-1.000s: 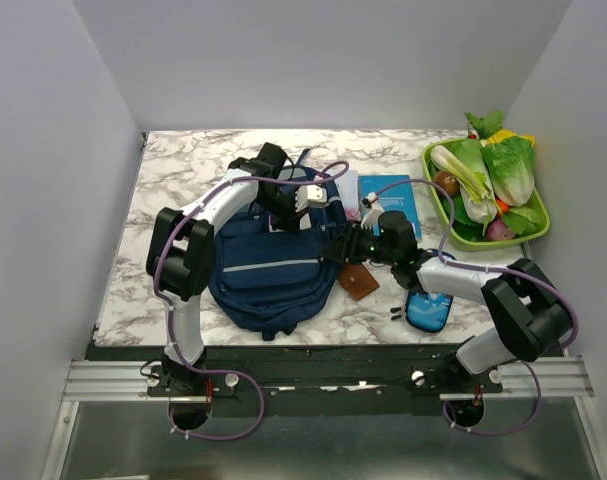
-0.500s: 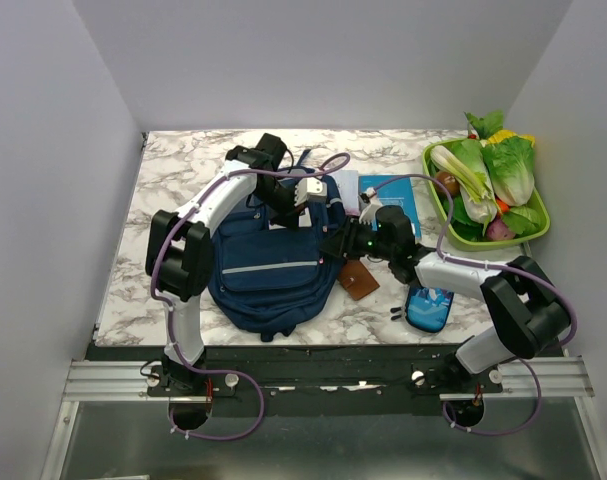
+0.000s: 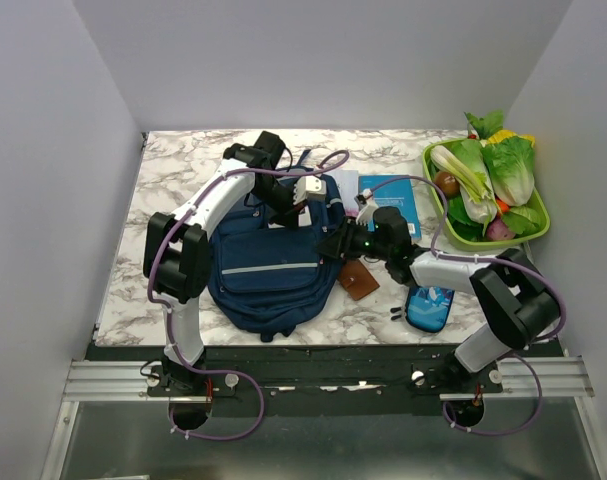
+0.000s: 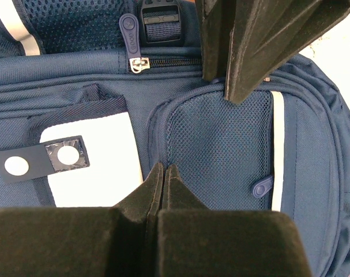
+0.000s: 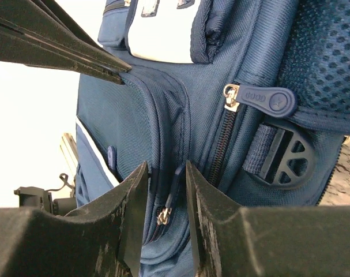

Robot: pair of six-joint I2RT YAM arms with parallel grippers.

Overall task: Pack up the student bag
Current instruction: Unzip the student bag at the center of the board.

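The navy student bag [image 3: 268,265] lies flat on the marble table and fills both wrist views [image 4: 221,144] [image 5: 140,109]. My left gripper [image 3: 305,196] [image 4: 164,168] is shut, its tips against the seam between the white patch [image 4: 100,156] and the mesh pocket. My right gripper [image 3: 333,243] [image 5: 165,166] is open by a narrow gap at the bag's right side. Its fingers straddle a dark blue zipper pull [image 5: 176,180]. A second pull [image 5: 267,99] and a buckle [image 5: 281,156] lie beside it. Each gripper's fingers [image 4: 249,46] [image 5: 76,55] show in the other's view.
A brown wallet [image 3: 358,280] and a blue patterned pencil case [image 3: 428,305] lie right of the bag. A blue book [image 3: 393,195] lies behind them. A green tray [image 3: 435,200] of vegetables stands at the back right. White walls enclose the table.
My right gripper has edged left, closer onto the bag's side. My left arm has shifted slightly back and left above the bag's top.
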